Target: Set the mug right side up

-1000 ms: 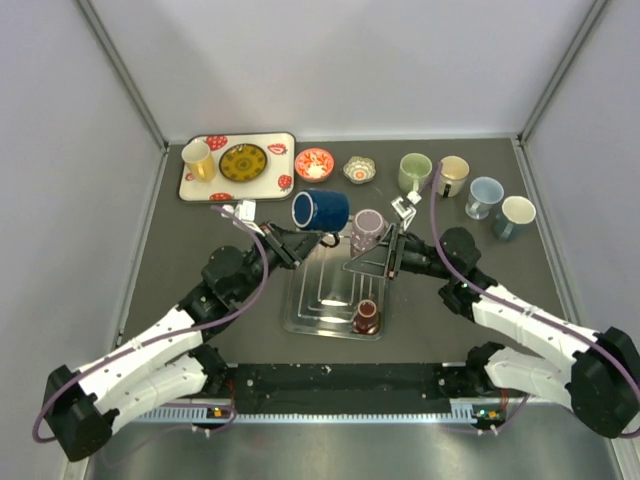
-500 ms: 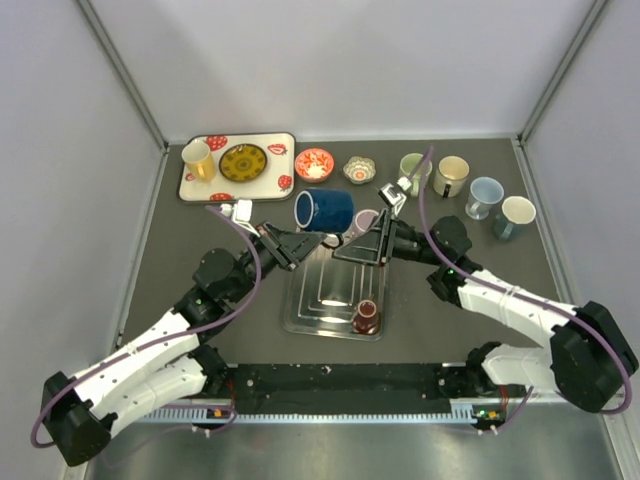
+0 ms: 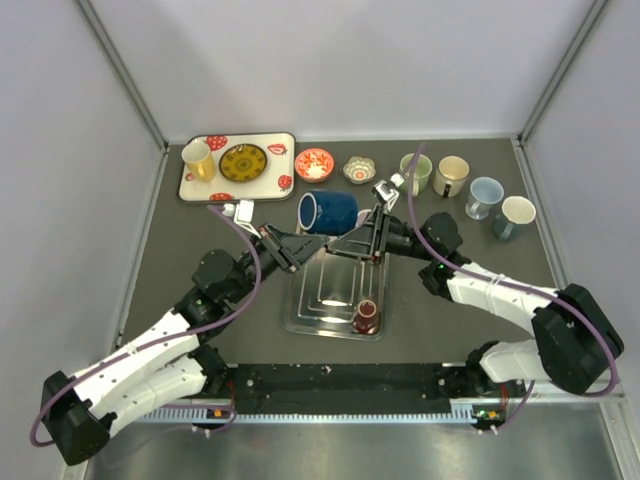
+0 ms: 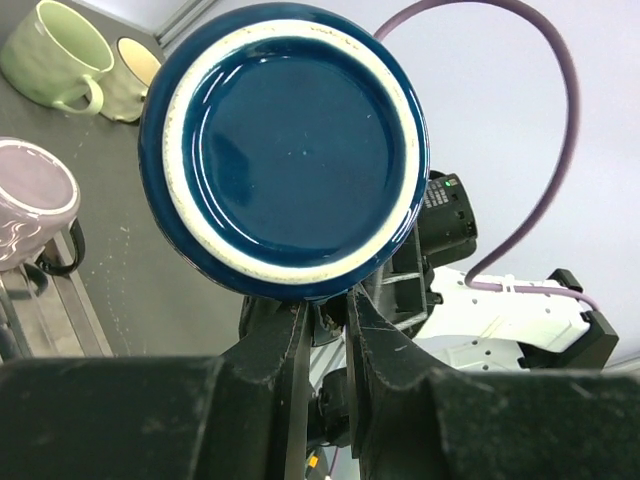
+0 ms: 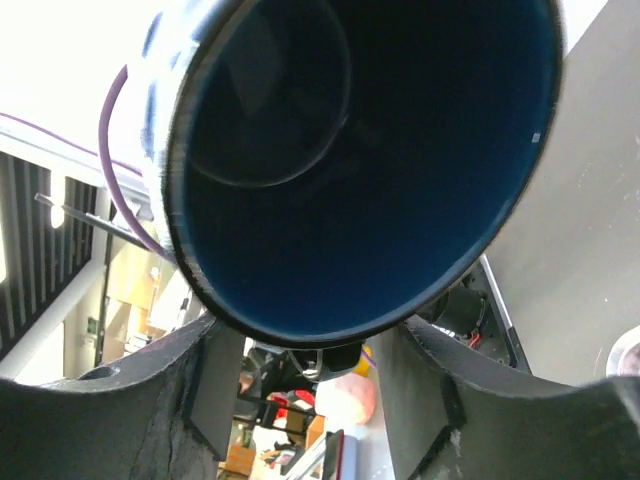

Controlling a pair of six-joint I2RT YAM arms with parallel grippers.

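Observation:
The mug (image 3: 330, 212) is dark blue and hangs on its side above the metal tray (image 3: 305, 305), mouth toward the right. In the left wrist view its white-ringed base (image 4: 285, 150) faces the camera. My left gripper (image 3: 303, 238) (image 4: 327, 300) is shut on a part at the mug's lower edge, apparently the handle, which is hidden there. My right gripper (image 3: 362, 228) (image 5: 315, 350) is at the mug's open mouth (image 5: 360, 150). Its fingers stand open on either side of the lower rim, with gaps showing.
A small dark red cup (image 3: 366, 317) stands on the tray's near right corner. A pink mug (image 4: 30, 215) sits by the tray. Several mugs (image 3: 452, 175) line the back right. Two small bowls (image 3: 314, 163) and a patterned tray (image 3: 238, 165) with a yellow cup are at the back.
My right gripper has swung left and up to the mug's mouth, and its jaws have narrowed. The pink mug is now hidden behind it in the top view. The left gripper keeps its hold.

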